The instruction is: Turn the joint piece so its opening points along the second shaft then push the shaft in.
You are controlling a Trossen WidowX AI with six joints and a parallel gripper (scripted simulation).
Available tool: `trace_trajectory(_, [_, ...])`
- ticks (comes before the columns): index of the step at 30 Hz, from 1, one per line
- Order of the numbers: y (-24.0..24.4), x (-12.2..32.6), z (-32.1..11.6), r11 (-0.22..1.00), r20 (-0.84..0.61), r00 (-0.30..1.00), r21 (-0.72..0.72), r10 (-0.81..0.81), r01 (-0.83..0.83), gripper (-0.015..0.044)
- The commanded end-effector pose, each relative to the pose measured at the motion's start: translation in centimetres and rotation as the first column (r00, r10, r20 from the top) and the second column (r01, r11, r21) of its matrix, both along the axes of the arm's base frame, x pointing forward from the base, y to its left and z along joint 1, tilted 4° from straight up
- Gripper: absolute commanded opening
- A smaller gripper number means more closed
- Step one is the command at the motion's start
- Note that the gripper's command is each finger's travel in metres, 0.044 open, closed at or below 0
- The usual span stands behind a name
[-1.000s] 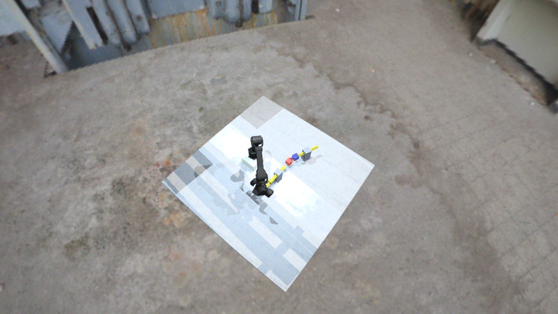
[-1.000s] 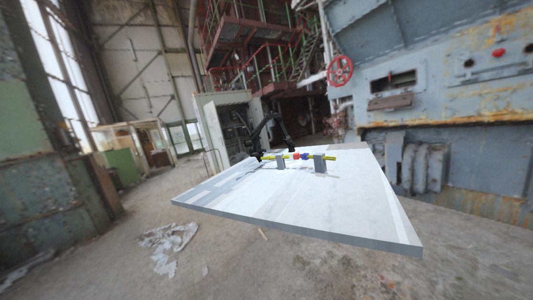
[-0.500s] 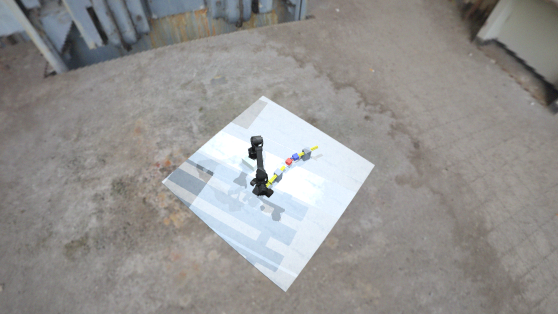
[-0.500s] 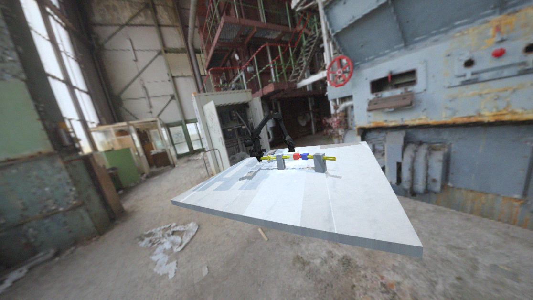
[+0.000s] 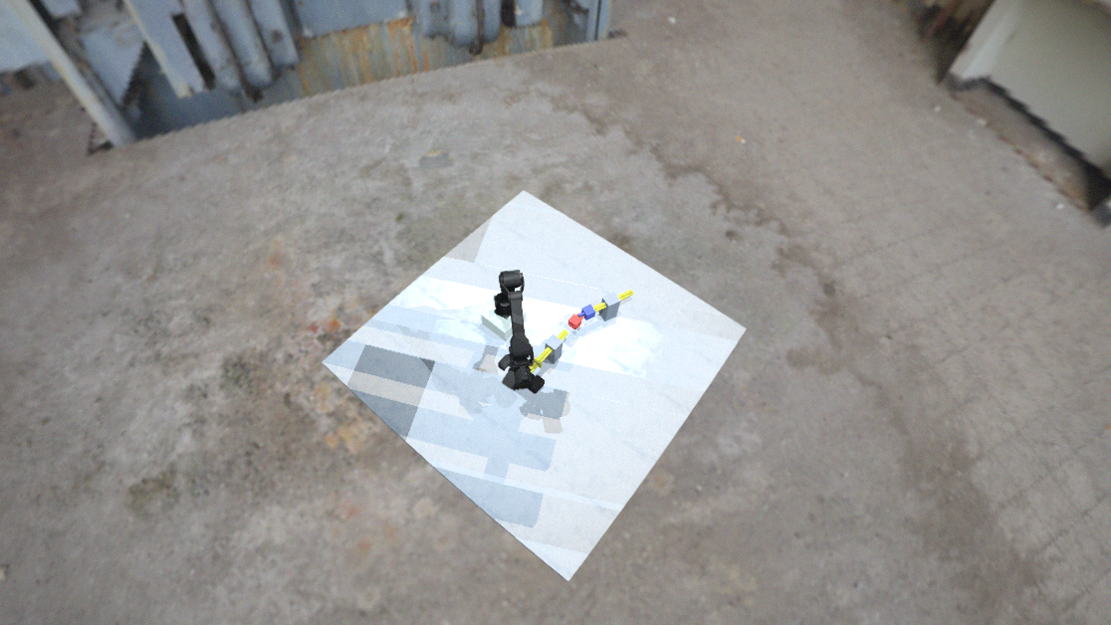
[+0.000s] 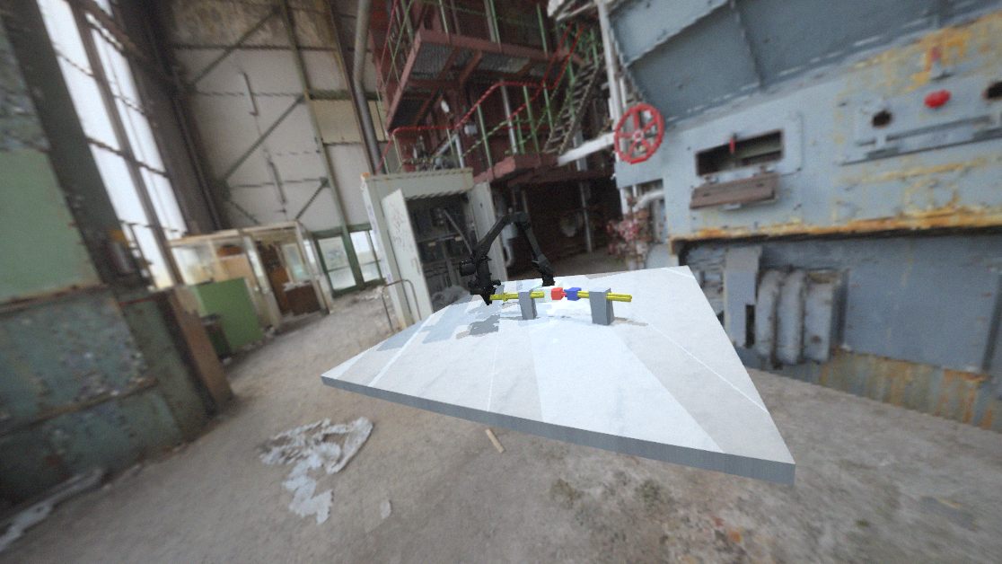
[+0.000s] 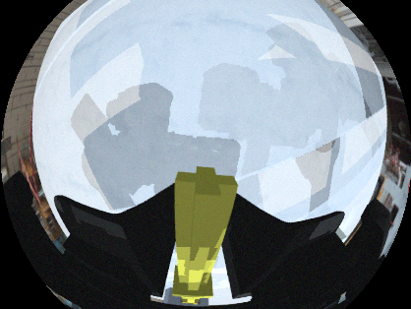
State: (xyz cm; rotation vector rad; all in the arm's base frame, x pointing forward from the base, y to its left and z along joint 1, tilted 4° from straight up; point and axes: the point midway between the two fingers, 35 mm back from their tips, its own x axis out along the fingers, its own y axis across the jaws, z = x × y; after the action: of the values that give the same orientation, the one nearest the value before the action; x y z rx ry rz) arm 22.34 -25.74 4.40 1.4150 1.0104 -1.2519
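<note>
My gripper (image 5: 530, 374) (image 6: 488, 298) (image 7: 200, 187) is shut on the yellow second shaft (image 5: 545, 356) (image 6: 514, 296) (image 7: 197, 236), near its outer end. The shaft runs through the smaller grey block (image 5: 553, 348) (image 6: 527, 305). Its far end stands short of the red joint piece (image 5: 574, 320) (image 6: 557, 294), with a gap between them. The red piece is hinged to a blue piece (image 5: 587, 312) (image 6: 572, 294) on the end of the first yellow shaft (image 5: 626, 295) (image 6: 620, 297), held in the other grey block (image 5: 610, 309) (image 6: 601, 308). The red opening's inside is too small to see.
The arm stands on the pale table (image 5: 660, 404) (image 6: 630, 378), with a pale box (image 5: 495, 322) at its base. Both grey blocks rise from the table along the line of shafts. A collar (image 7: 193, 288) on the second shaft shows between gripper and smaller block.
</note>
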Motion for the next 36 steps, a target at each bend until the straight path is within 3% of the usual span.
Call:
trace_trajectory(1, [0.0, 0.0, 0.0, 1.0, 0.0, 1.0, 0.0, 0.0, 0.0, 0.0067])
trace_trajectory(15, [0.1, 0.0, -0.1, 1.0, -0.044, 0.999, 0.011, -0.002, 0.002, 0.0067])
trace_trajectory(23, [0.1, 0.0, 0.0, 1.0, -0.028, 1.0, 0.006, 0.001, -0.001, 0.0])
trace_trajectory(36, [1.3, 0.3, 0.0, 1.0, -0.042, 0.999, 0.011, -0.001, 0.002, 0.0])
